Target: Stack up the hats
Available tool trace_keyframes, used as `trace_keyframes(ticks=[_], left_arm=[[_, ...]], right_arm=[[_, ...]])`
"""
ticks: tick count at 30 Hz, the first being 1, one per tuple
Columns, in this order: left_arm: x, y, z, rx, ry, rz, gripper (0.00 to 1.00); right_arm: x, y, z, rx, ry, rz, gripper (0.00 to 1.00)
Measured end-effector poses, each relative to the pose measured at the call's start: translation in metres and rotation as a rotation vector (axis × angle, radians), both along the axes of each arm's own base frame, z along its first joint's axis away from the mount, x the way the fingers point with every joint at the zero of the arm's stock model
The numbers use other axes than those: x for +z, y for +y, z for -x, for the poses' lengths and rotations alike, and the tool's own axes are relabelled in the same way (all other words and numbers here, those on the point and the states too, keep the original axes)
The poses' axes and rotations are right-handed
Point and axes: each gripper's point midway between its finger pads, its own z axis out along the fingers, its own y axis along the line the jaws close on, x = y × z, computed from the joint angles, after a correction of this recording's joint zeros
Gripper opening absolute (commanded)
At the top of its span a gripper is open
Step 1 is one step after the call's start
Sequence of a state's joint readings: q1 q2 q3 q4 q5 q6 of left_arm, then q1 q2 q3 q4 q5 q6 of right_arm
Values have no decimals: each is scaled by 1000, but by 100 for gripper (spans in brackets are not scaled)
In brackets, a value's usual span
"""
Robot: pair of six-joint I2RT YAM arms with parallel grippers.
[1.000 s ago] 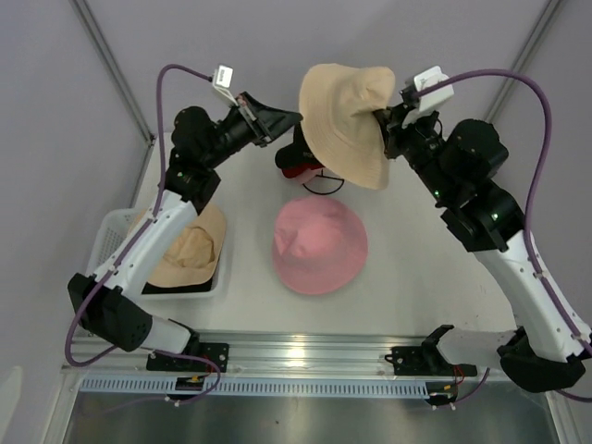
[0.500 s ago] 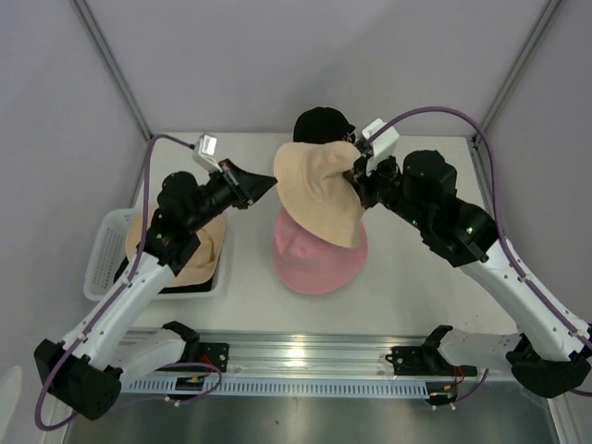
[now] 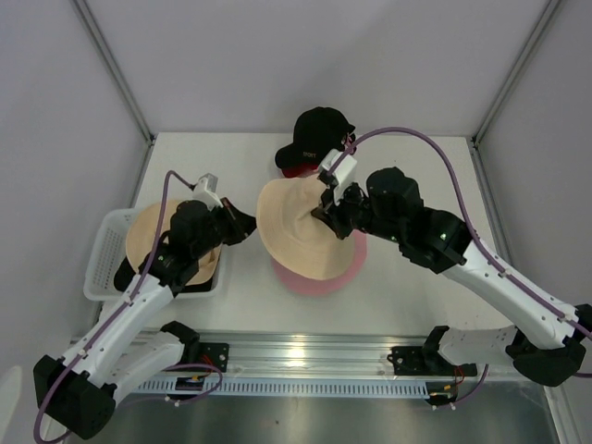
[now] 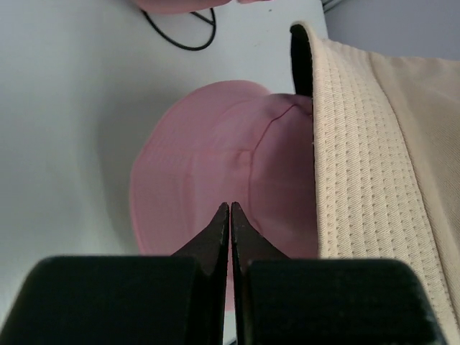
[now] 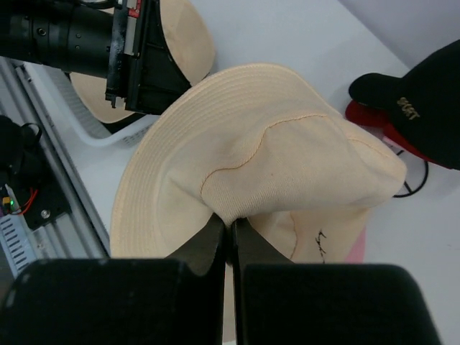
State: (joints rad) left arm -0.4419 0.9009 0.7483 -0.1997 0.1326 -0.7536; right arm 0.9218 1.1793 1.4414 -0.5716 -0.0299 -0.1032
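From above, the right gripper (image 3: 325,212) was clenched on the crown of the wide beige hat (image 3: 298,236). The hat hung tilted over the pink hat (image 3: 317,286) and hid all but the near rim of it. The pink hat lay flat on the white table (image 3: 416,176). Behind them sat a black cap (image 3: 315,134) with small white lettering, too small to read there. The left gripper (image 3: 244,225) pointed at the beige hat's brim from the left, just beside it. Under that arm, a white basket (image 3: 102,264) held a second tan hat (image 3: 166,236) with something dark beneath it.

In the left wrist view, the left gripper's fingers were pressed together with nothing between them, above the pink hat's near brim. The beige hat's ribbed brim stood up along the right. A thin black wire hoop (image 4: 180,34) lay on the table beyond.

In the right wrist view, the closed fingers pinched a fold of the beige crown. A black scribble (image 5: 320,236) on the beige fabric could not be read. The cap's white lettering appeared to read "SPORT", and its under-visor showed red.
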Motion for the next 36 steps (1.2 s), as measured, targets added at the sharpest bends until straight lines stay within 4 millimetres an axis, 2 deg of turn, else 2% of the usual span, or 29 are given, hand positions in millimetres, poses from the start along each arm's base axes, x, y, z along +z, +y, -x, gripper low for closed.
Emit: trace_keyframes(ticks=[6, 9, 11, 12, 14, 15, 16, 18, 19, 22, 24, 25, 27, 29, 31, 33, 36], left_arm=[[-15, 21, 13, 65, 11, -32, 1], [-18, 28, 14, 91, 24, -44, 2], [-22, 36, 14, 115, 39, -54, 14], [-22, 40, 14, 127, 45, -54, 30], [-21, 50, 11, 156, 42, -53, 44], [-18, 52, 11, 158, 35, -44, 51], [-14, 53, 10, 157, 24, -35, 58], [-7, 50, 11, 130, -2, -10, 61], [-4, 46, 12, 106, -17, 4, 63], [2, 33, 11, 40, -49, 40, 64], [2, 26, 7, 6, -55, 54, 69], [1, 23, 4, -4, -56, 58, 76], [-3, 18, -3, -20, -51, 65, 82], [-8, 12, -10, -39, -45, 77, 83], [-14, 5, -16, -62, -39, 94, 83], [-22, -1, -19, -90, -27, 115, 84], [-31, -9, -19, -124, -29, 154, 85]], right_arm=[[-23, 26, 10, 66, 39, 52, 2], [-34, 34, 10, 80, 57, 81, 9], [-42, 39, 10, 88, 68, 100, 18], [-45, 41, 11, 92, 74, 109, 27], [-52, 42, 12, 97, 84, 129, 41], [-55, 42, 13, 99, 92, 138, 49], [-57, 42, 14, 99, 97, 146, 65], [-55, 40, 15, 97, 99, 150, 75], [-51, 40, 15, 96, 97, 144, 85], [-25, 41, 14, 94, 70, 93, 98], [-2, 39, 16, 93, 41, 45, 99], [11, 36, 18, 90, 24, 16, 99], [39, 25, 22, 74, -13, -44, 100], [64, 6, 24, 25, -60, -104, 99], [82, -15, 21, -46, -91, -151, 99], [97, -43, 10, -154, -110, -214, 100], [90, -82, -18, -329, -84, -265, 99]])
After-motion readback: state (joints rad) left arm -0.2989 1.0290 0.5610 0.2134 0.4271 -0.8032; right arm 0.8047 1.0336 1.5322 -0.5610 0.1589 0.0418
